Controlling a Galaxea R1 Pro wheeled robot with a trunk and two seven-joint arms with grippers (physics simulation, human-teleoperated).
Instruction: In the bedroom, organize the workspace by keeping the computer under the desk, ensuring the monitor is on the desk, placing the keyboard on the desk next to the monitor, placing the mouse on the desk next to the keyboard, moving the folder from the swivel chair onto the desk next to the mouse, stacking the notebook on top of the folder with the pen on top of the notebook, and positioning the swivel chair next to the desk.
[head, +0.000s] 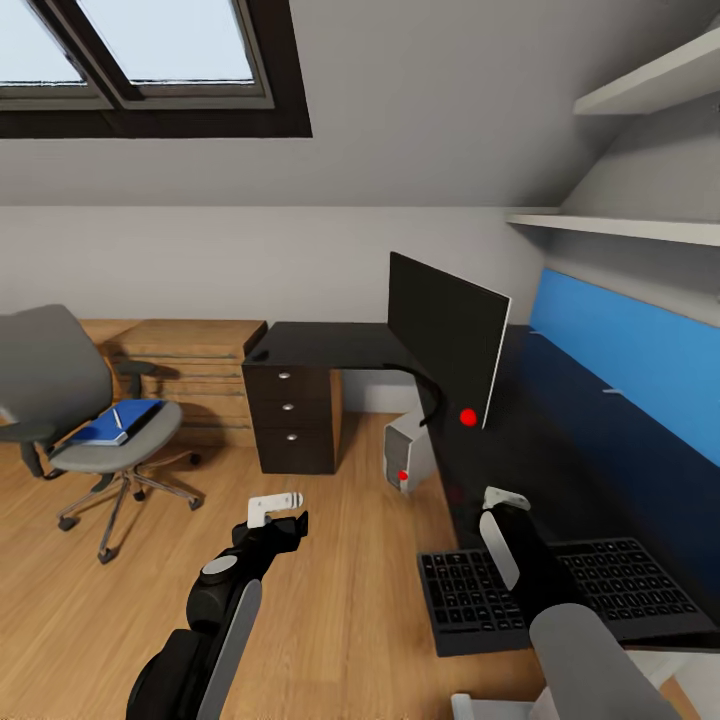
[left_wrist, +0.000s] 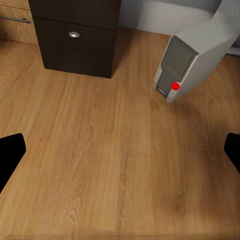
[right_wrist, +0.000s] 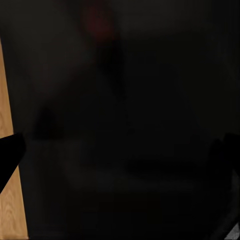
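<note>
Black keyboard (head: 560, 597) lies lengthwise along the desk (head: 600, 450) front edge

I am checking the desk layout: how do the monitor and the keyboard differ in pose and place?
The monitor stands upright on the desk, farther from the robot, while the keyboard lies flat at the near end. The monitor shows a plain dark screen with a red dot at a lower corner; the keyboard shows rows of black keys and is partly covered by the right arm. Both are black and on the desk.
</note>
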